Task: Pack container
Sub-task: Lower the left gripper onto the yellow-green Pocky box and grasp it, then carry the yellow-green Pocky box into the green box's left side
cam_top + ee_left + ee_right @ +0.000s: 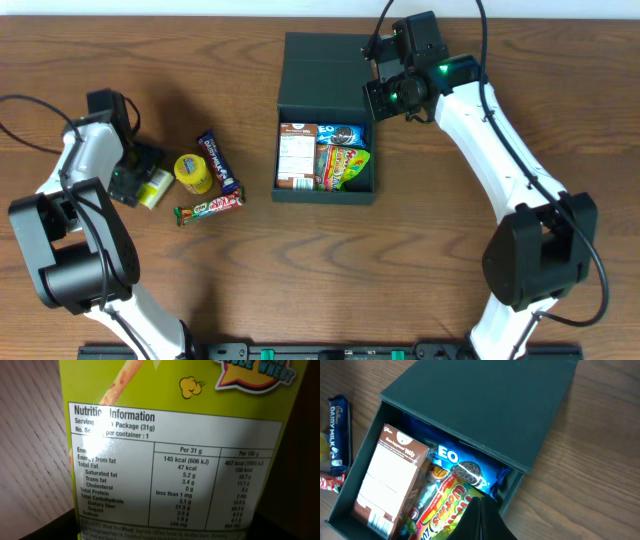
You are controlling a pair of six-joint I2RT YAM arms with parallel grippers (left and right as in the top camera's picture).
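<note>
The dark teal container (283,190) sits open at the table's middle, its flap lid (322,70) lying flat behind it. It holds a brown box (296,155), a blue Oreo packet (341,133) and a gummy worms packet (345,165). These also show in the right wrist view (390,485). My right gripper (479,510) is shut and empty above the container's back right corner (385,95). My left gripper (138,178) is at the far left, shut on a yellow-green snack packet (170,460) that fills its view and rests low on the table (156,190).
A yellow round snack (193,172), a blue Dairy Milk bar (218,162) and a red and green bar (210,207) lie on the wood between the left gripper and the container. The Dairy Milk bar also shows in the right wrist view (337,430).
</note>
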